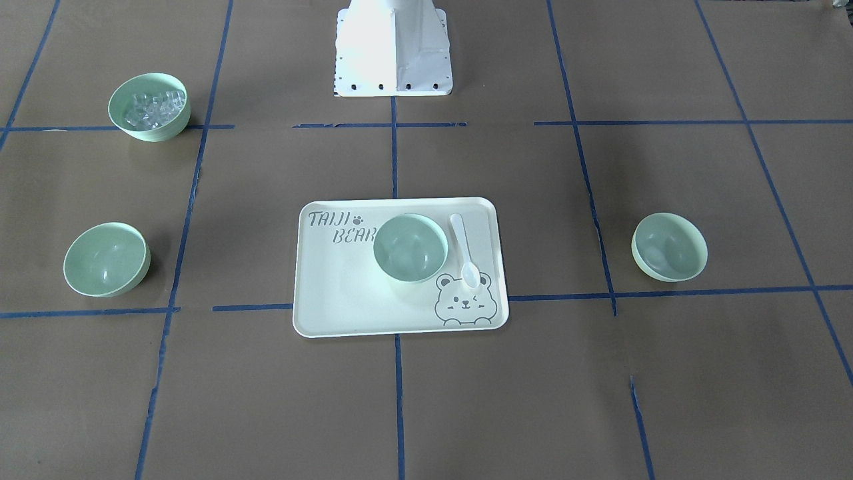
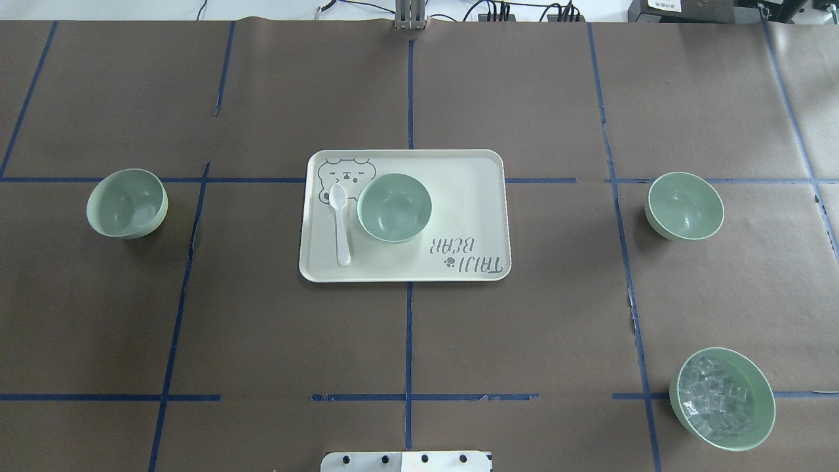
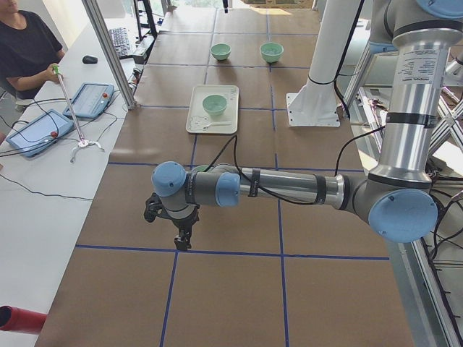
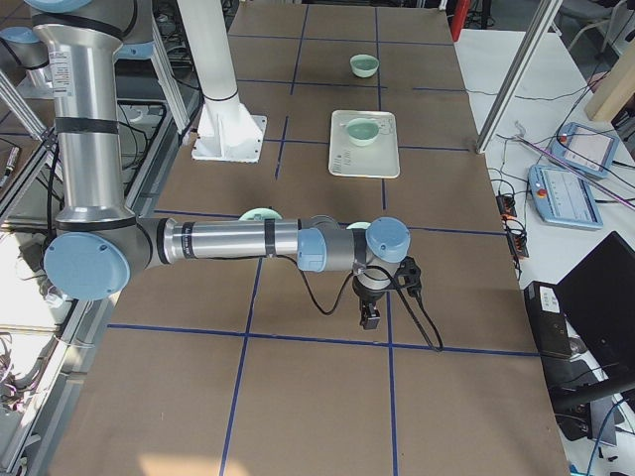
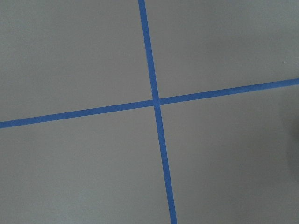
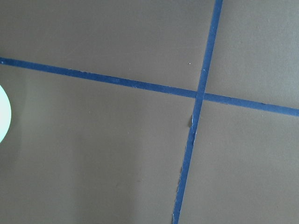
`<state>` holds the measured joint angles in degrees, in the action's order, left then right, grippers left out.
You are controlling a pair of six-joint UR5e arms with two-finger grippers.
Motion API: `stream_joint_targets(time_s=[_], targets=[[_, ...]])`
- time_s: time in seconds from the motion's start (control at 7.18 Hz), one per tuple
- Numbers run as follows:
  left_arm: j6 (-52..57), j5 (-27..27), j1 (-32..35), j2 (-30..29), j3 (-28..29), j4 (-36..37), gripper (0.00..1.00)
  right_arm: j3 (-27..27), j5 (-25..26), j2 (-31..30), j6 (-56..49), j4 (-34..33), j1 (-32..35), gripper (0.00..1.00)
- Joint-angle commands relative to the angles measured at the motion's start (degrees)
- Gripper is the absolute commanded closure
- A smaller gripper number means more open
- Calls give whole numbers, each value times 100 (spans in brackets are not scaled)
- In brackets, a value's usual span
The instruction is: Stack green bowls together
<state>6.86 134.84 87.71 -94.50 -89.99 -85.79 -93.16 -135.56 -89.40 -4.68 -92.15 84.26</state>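
Sitting apart, the left green bowl point(image 2: 126, 202) rests toward the left end of the worktop point(image 2: 275, 341), the right green bowl point(image 2: 685, 205) toward its right end. The middle green bowl point(image 2: 394, 207) stands on the bear tray point(image 2: 465, 196) midway between those ends, just beside a white spoon point(image 2: 341, 226). Left pincer point(image 3: 182, 238) hangs above the worktop nearer the left end, right pincer point(image 4: 369, 319) likewise at the right end; both hold nothing, but how open either is, I cannot tell.

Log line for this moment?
stack: none yet | left bowl, tray bowl, right bowl: apart | left gripper, right gripper: above table, open/shut unclear
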Motion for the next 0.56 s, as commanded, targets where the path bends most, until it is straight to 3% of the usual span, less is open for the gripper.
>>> stream_joint_targets(time_s=[0.0, 0.28, 0.42], targets=[[-9, 8, 0, 36, -210, 27, 0, -332, 3, -78, -76, -388, -15, 0], [61, -18, 0, 37, -291, -77, 0, -343, -6, -7, -24, -497, -94, 0], [836, 7, -35, 124, -238, -165, 0, -351, -32, 18, 46, -454, -120, 0]])
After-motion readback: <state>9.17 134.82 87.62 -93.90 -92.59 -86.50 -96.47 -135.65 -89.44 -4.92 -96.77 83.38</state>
